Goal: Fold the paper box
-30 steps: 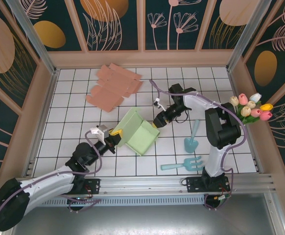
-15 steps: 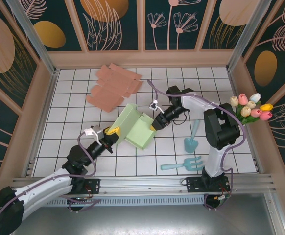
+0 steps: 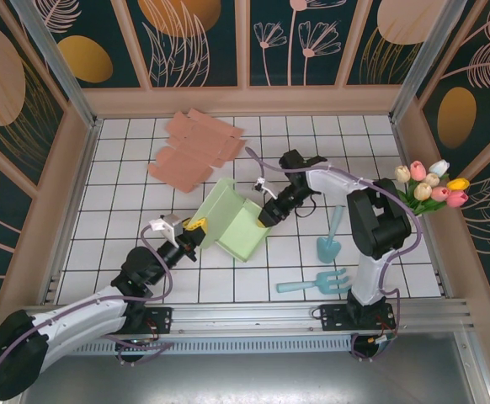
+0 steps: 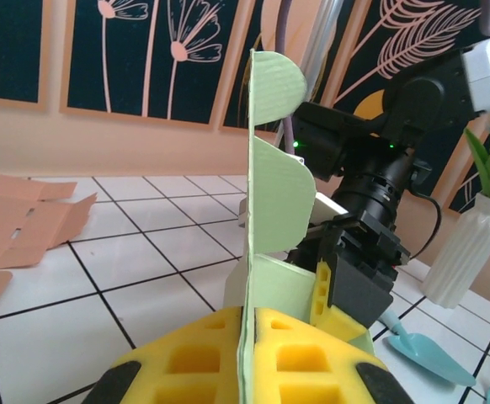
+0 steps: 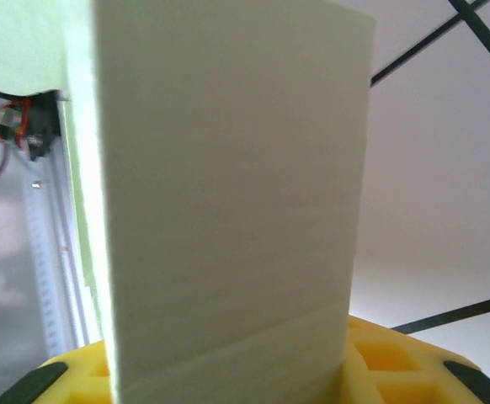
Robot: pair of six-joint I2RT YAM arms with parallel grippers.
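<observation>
The pale green paper box [image 3: 235,220] stands half-folded in the middle of the tiled table. One tall flap is upright. My left gripper [image 3: 196,229] is shut on the box's near-left edge. In the left wrist view its yellow pads [image 4: 186,358] clamp the thin green sheet [image 4: 274,194], which rises edge-on from my left gripper [image 4: 247,324]. My right gripper [image 3: 266,217] is at the box's right wall. In the right wrist view that pale wall [image 5: 228,194] sits between the yellow pads [image 5: 396,370], which are still part open. The black right gripper [image 4: 346,269] sits behind the green flap.
Flat pink cardboard [image 3: 196,147] lies at the back left, also low on the left as pink cardboard [image 4: 18,227]. A teal trowel [image 3: 329,240] and teal hand rake [image 3: 315,282] lie right of the box. Tulips in a white vase [image 3: 433,185] stand by the right wall.
My right gripper has narrowed around the box's right wall. The box has shifted a little to the left and turned. The left gripper kept its hold throughout.
</observation>
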